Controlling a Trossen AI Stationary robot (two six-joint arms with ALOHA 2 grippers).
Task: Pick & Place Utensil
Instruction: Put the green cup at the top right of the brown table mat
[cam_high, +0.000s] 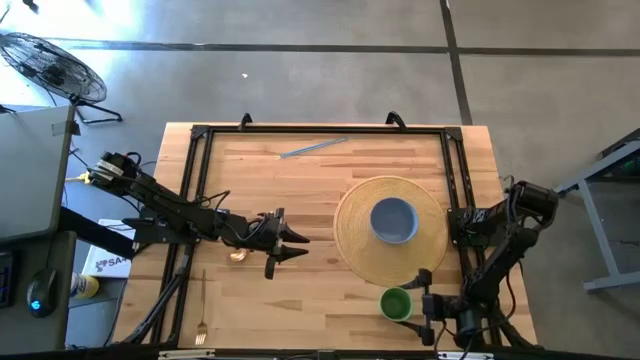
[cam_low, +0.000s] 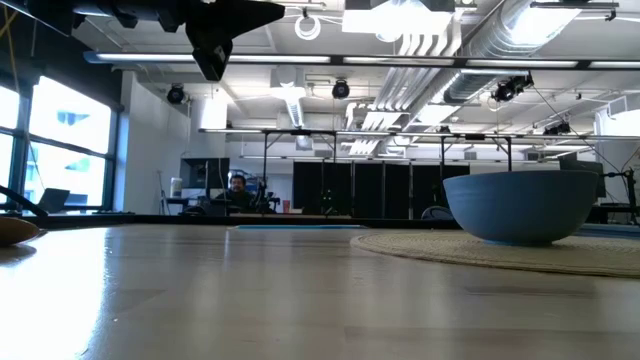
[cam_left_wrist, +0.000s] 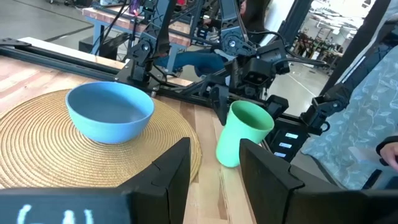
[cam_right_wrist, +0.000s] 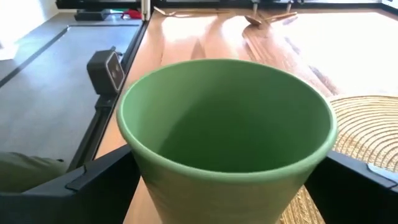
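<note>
Two grippers are at work on your bench. At the near right corner, your right gripper (cam_high: 408, 305) stands spread wide around the upright green plastic cup (cam_high: 395, 303), which sits just off the round woven straw placemat (cam_high: 358, 245) carrying the blue ceramic bowl (cam_high: 393, 220). Near the front left corner lies a thin gold fork (cam_high: 202, 308). Farther in, your left gripper (cam_high: 296, 246) hangs narrowly parted and empty beside a gold spoon (cam_high: 237, 256). By the far edge rests a slim blue stick (cam_high: 312, 148).
</note>
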